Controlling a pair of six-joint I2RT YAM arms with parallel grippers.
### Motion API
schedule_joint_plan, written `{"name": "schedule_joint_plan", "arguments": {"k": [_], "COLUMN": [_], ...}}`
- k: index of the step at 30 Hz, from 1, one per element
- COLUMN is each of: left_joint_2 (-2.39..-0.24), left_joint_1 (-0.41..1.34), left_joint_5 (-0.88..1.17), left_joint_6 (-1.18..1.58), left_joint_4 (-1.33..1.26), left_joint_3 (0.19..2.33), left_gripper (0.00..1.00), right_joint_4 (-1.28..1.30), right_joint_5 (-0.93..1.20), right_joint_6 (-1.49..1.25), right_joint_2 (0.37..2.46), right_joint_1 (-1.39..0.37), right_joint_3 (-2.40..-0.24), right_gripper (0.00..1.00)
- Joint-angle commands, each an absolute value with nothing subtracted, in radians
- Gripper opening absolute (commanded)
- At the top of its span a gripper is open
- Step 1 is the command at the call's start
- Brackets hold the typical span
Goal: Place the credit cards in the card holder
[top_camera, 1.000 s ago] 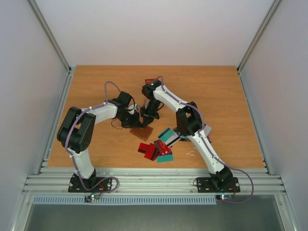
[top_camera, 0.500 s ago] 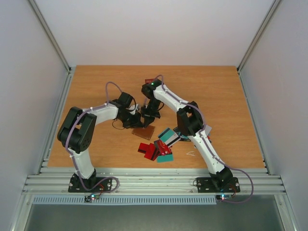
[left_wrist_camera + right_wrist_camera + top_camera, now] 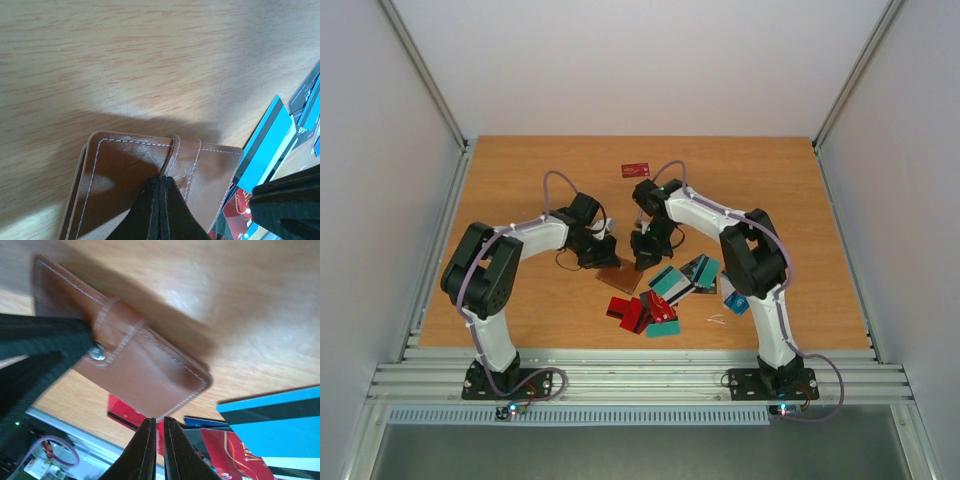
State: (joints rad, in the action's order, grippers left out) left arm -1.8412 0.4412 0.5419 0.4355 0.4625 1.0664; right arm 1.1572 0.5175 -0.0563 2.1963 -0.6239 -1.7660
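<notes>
The brown card holder (image 3: 623, 279) lies closed on the table between my two grippers. In the left wrist view the card holder (image 3: 125, 170) fills the lower middle, and my left gripper (image 3: 160, 182) is shut, its tips pressing on the leather beside the strap. In the right wrist view the holder (image 3: 145, 370) shows its light stud (image 3: 97, 353). My right gripper (image 3: 158, 421) is shut but for a slit, empty, at the holder's corner. The credit cards (image 3: 650, 312), red, teal and blue, lie in a loose pile just in front and to the right.
One dark red card (image 3: 636, 170) lies alone near the back of the wooden table (image 3: 520, 190). More teal and blue cards (image 3: 705, 272) lie under the right forearm. The left gripper's dark fingers (image 3: 40, 340) sit by the stud. Grey walls enclose the table.
My right arm swung forward and to the right, from behind the card holder to its right side, uncovering the lone red card at the back. The left gripper shifted slightly towards the holder.
</notes>
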Motion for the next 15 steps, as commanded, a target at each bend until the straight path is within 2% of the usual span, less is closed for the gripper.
{"name": "schedule_joint_plan", "arguments": {"k": [1, 9, 15], "left_joint_2": [-1.878, -1.886, -1.893], "left_joint_1": [0.451, 0.451, 0.451], "left_joint_5": [0.495, 0.497, 0.508], "left_joint_6": [0.445, 0.462, 0.496], "left_joint_4": [0.525, 0.564, 0.573], "left_joint_3": [1.066, 1.083, 1.084], "left_gripper": [0.0, 0.0, 0.0], "right_joint_4": [0.907, 0.723, 0.682], "right_joint_5": [0.561, 0.627, 0.622], "right_joint_6": [-0.145, -0.232, -0.262], "right_joint_2": [2.115, 2.147, 2.142], "right_joint_1": [-0.626, -0.624, -0.623], "right_joint_3": [-1.583, -1.511, -1.455], "right_gripper": [0.07, 0.06, 0.06]}}
